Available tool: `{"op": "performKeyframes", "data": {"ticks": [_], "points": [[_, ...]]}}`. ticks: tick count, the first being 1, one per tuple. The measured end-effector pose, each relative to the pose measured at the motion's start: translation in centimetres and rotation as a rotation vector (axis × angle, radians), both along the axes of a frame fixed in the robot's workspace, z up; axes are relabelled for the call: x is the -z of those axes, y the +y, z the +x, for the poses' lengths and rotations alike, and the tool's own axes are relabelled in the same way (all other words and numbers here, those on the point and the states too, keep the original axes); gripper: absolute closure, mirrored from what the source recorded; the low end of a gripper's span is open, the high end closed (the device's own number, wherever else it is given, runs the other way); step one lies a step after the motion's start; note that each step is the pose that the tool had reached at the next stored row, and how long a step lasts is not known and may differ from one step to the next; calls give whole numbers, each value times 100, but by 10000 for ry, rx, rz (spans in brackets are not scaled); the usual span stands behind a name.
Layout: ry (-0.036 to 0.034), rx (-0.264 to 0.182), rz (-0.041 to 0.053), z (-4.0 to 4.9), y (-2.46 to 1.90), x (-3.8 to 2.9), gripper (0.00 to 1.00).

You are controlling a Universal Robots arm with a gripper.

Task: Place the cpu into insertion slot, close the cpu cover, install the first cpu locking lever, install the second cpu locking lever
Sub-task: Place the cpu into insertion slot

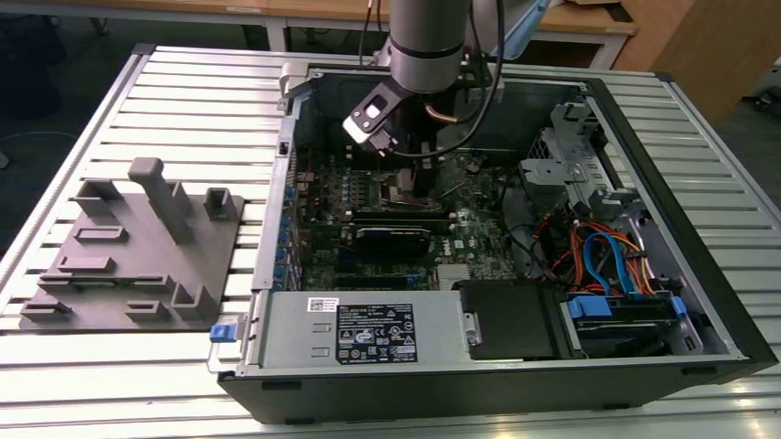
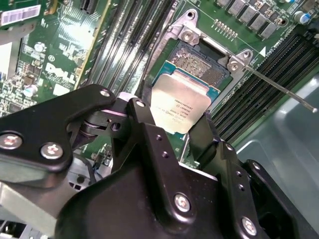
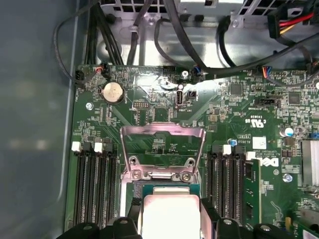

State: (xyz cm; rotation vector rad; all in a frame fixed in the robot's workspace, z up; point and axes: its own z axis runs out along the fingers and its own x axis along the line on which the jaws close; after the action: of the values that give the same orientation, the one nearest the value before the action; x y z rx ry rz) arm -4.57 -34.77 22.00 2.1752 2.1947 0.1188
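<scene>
In both wrist views my gripper [image 2: 172,118] is shut on the cpu [image 2: 180,99], a flat square chip with a pale silver top. One black finger [image 2: 144,129] presses each of two opposite sides. The cpu hangs just over the insertion slot [image 2: 200,63], whose black pin field shows past the chip's far edge. In the first wrist view the cpu [image 3: 169,211] sits between the fingers [image 3: 208,219], and the cpu cover [image 3: 162,144] stands swung open beyond the slot. A thin locking lever [image 2: 281,90] sticks out, unlatched. In the exterior view the gripper [image 1: 409,174] is low inside the computer case.
Long black memory slots [image 3: 94,184] flank the socket on both sides. Black cables [image 3: 164,40] run along the case wall beyond the green board. In the exterior view a grey fixture block [image 1: 141,242] lies on the table at the left, and a power supply box [image 1: 366,329] fills the case's near side.
</scene>
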Motion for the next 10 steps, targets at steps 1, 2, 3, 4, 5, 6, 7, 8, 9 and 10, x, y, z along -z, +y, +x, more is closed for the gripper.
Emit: {"op": "performKeyframes", "data": {"ticks": [1, 2, 3, 4, 5, 6, 7, 8, 9, 10], "points": [[0, 25, 0, -3, 6, 14, 46], [-1, 36, 1, -7, 9, 27, 46], [-1, 40, 0, -11, 12, 40, 46], [-1, 44, 0, -14, 15, 52, 46], [-1, 49, 0, -16, 19, 62, 46], [0, 52, -1, -20, 21, 71, 46], [0, 55, -1, -26, 22, 80, 46], [-1, 56, -1, -33, 23, 91, 46], [0, 56, -1, -43, 24, 101, 46], [0, 56, -1, -47, 26, 112, 46]]}}
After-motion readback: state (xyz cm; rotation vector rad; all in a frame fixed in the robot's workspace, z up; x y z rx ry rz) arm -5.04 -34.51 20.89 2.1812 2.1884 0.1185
